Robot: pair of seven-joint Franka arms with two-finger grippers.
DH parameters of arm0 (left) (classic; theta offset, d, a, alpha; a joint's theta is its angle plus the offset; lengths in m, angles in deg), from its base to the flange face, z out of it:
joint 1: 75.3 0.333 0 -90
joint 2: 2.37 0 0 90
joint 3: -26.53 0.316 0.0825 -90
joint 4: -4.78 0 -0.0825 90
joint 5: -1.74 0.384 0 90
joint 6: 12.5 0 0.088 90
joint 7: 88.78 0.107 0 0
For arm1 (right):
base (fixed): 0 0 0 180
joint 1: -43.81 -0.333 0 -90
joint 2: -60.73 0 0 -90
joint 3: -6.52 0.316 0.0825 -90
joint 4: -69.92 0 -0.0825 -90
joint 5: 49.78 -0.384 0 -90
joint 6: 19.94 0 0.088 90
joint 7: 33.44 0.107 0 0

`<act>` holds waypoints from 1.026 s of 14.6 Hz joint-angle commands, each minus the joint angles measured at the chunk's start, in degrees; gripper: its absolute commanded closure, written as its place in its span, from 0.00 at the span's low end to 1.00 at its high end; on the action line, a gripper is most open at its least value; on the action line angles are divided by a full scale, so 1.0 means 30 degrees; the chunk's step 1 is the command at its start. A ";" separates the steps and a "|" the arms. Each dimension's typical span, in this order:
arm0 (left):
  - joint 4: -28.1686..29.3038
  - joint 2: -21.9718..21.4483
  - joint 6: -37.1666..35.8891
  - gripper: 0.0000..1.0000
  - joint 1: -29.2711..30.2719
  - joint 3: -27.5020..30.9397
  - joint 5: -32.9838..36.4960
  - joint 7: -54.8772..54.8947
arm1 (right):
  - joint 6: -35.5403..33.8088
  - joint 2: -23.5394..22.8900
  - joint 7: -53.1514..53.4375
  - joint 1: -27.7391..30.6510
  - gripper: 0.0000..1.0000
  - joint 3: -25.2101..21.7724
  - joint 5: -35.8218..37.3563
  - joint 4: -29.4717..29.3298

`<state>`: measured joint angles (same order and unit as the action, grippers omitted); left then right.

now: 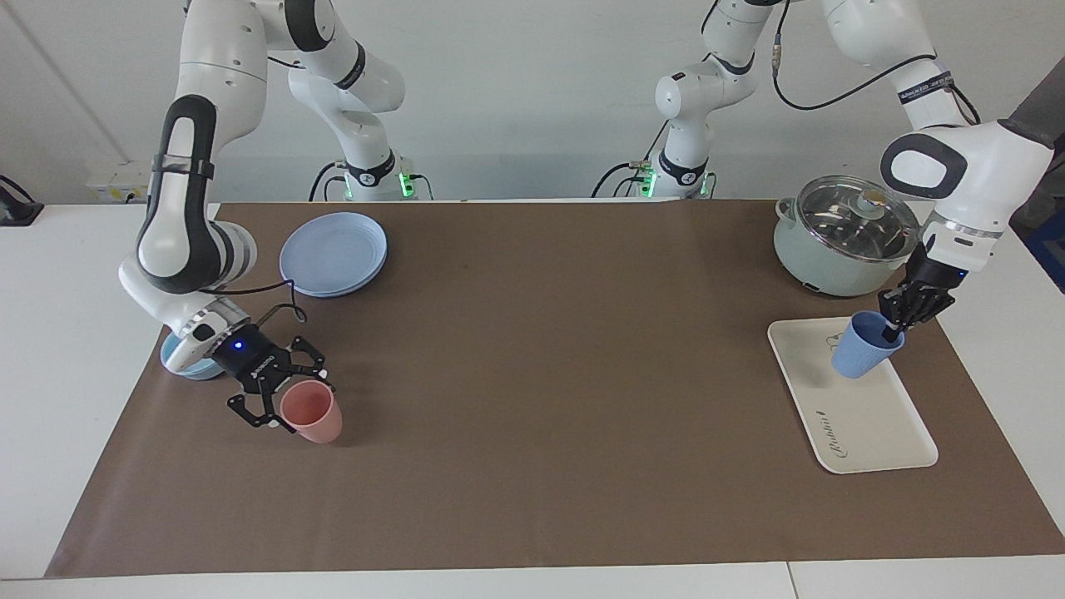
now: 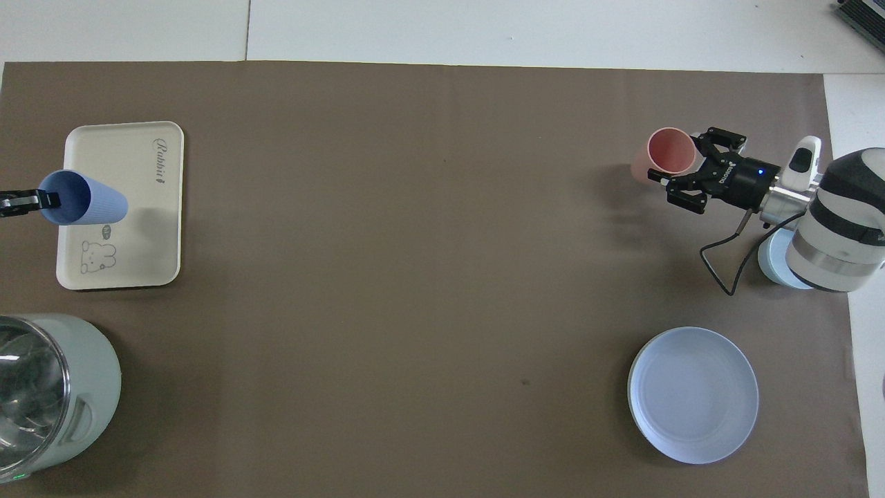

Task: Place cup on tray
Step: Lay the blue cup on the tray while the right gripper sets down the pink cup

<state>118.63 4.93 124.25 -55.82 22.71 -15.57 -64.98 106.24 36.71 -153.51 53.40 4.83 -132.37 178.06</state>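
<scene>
Brown mat (image 1: 532, 399): left gripper (image 1: 897, 326) pinches the tilted cup (image 1: 861, 347) over the tray (image 1: 865, 416); right gripper (image 1: 281, 384) clamps the pink tumbler (image 1: 312, 412).

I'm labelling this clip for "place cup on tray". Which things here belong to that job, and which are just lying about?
Part of the job:
- blue cup, tilted, held over the tray by its rim
- cream tray
- left gripper, shut on the cup's rim

Just lying about:
- pink cup, gripped by the right gripper
- blue plate
- light-blue bowl
- lidded pot
</scene>
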 commanded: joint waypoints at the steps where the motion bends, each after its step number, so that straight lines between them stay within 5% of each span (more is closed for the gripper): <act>1: 0.0632 0.0406 0.1201 1.00 0.0244 -0.0249 0.0232 0.0212 | -0.0167 0.0359 -0.0464 0.0262 1.00 0.0211 -0.0654 0.0541; 7: 0.0370 0.1200 0.1849 0.96 0.0421 -0.0249 0.0203 0.0125 | -0.0226 0.0536 -0.1196 0.0702 1.00 0.0211 -0.0713 0.1598; 9: 0.0195 0.1287 0.1849 0.39 0.0391 -0.0249 0.0173 0.0095 | -0.0138 0.0536 -0.1284 0.0673 1.00 0.0211 -0.0800 0.1599; 10: -0.0096 0.1346 0.1617 0.19 0.0333 -0.0249 0.0173 0.0066 | -0.0138 0.0536 -0.1458 0.0672 0.02 0.0211 -0.0830 0.1599; 11: -0.0534 0.1491 0.1325 0.00 0.0245 -0.0249 0.0173 -0.0050 | -0.0138 0.0536 -0.1721 0.0672 0.00 0.0211 -0.0830 0.1599; 15: -0.3166 0.1726 -0.2618 0.00 0.0186 -0.0220 0.0231 -0.0545 | -0.0168 0.0827 -0.1608 0.0556 0.00 0.0211 -0.0801 0.1365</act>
<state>115.13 8.87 123.79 -55.32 22.17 -15.57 -65.14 106.03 37.15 -156.63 54.70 4.98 -132.94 181.09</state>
